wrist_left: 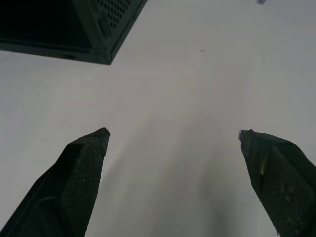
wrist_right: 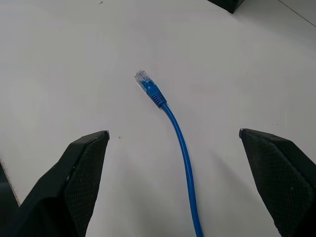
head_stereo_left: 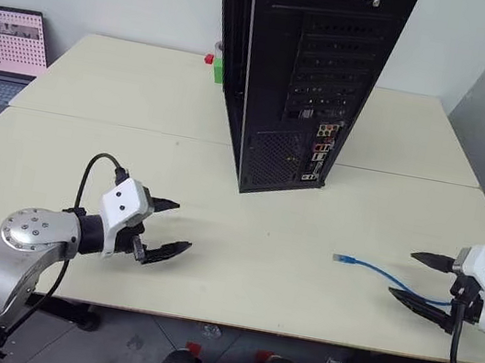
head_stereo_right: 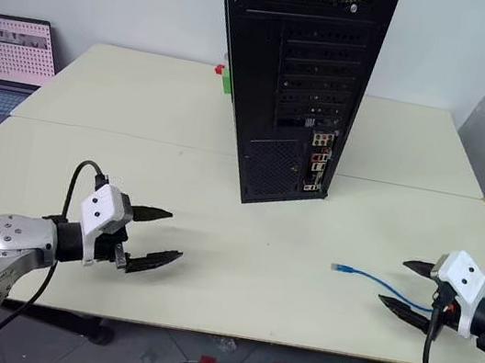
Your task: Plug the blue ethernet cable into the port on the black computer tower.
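Observation:
The blue ethernet cable (head_stereo_left: 376, 273) lies on the cream table, its clear plug (wrist_right: 142, 77) pointing left, the cord running right under my right gripper (head_stereo_left: 414, 279). That gripper is open, its fingers on either side of the cord and above it, holding nothing. The black computer tower (head_stereo_left: 298, 70) stands upright at the table's middle back, rear panel facing me, with a column of small connectors (head_stereo_left: 322, 148) low on its right side; the port cannot be singled out among them. My left gripper (head_stereo_left: 170, 226) hovers open and empty at front left, well short of the tower.
A laptop (head_stereo_left: 2, 48) with a lit screen sits off the table's far left. A small red and green object (head_stereo_left: 215, 65) stands behind the tower's left side. The table's front edge (head_stereo_left: 228, 324) runs just below both grippers. A grey wall rises on the right.

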Available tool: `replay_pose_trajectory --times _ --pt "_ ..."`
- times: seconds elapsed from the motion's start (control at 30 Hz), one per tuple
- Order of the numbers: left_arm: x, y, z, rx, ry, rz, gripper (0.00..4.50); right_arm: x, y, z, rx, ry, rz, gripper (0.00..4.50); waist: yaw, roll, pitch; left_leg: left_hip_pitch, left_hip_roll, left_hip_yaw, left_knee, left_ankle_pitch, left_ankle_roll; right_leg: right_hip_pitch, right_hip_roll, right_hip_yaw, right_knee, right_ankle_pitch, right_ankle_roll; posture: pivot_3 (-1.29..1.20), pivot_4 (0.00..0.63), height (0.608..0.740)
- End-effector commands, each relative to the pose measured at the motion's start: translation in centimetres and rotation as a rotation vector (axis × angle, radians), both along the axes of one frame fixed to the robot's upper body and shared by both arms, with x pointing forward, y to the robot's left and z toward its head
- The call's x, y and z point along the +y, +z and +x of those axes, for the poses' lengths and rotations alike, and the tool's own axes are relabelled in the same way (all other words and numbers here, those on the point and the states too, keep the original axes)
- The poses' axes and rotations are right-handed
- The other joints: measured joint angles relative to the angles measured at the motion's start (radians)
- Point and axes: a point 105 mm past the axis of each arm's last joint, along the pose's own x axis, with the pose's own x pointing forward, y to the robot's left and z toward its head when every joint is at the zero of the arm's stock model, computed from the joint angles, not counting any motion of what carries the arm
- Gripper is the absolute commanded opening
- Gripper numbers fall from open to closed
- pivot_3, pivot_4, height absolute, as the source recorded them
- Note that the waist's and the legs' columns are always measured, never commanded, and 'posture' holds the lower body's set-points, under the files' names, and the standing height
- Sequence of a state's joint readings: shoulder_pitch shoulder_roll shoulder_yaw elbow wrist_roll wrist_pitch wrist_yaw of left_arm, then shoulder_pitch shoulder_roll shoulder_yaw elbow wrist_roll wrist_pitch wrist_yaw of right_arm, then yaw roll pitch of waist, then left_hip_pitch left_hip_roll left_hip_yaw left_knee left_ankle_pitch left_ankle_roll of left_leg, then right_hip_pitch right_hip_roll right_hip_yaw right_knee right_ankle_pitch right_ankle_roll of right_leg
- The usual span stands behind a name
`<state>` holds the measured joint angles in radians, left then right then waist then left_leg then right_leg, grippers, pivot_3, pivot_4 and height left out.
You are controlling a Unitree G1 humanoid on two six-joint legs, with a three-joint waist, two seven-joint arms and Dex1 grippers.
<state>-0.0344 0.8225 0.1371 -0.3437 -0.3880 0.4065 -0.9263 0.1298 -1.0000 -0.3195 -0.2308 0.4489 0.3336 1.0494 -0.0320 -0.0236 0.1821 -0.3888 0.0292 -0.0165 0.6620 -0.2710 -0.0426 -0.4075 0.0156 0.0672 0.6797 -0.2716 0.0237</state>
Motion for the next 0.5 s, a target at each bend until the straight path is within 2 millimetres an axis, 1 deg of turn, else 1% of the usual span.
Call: replay_pose_trajectory --times 0.03,0.3,0.43,0.5 --pt "-0.6 0.9 -0.4 -0.043 -0.044 -0.004 4.47 0.1 0.7 0.1 -0.027 0.024 -0.028 4.5 0.0 0.0 0.0 0.0 0.0 0.0 0.0 0.0 0.0 0.0 0.0 0.0 0.0 0.0 0.0 0.0 0.15 0.74" --pt "-0.9 0.4 -1.0 -0.024 -0.072 0.02 4.47 0.2 0.5 0.1 -0.023 0.02 -0.036 4.5 0.0 0.0 0.0 0.0 0.0 0.0 0.0 0.0 0.0 0.0 0.0 0.0 0.0 0.0 0.0 0.0 0.15 0.74" --pt "-1.6 0.3 -1.2 -0.016 -0.085 0.018 4.47 0.4 0.3 0.2 -0.023 0.018 -0.038 4.5 0.0 0.0 0.0 0.0 0.0 0.0 0.0 0.0 0.0 0.0 0.0 0.0 0.0 0.0 0.0 0.0 0.15 0.74" --pt "-2.3 0.4 -1.3 -0.011 -0.105 0.016 4.47 0.7 0.0 0.3 -0.023 0.02 -0.036 4.5 0.0 0.0 0.0 0.0 0.0 0.0 0.0 0.0 0.0 0.0 0.0 0.0 0.0 0.0 0.0 0.0 0.15 0.74"
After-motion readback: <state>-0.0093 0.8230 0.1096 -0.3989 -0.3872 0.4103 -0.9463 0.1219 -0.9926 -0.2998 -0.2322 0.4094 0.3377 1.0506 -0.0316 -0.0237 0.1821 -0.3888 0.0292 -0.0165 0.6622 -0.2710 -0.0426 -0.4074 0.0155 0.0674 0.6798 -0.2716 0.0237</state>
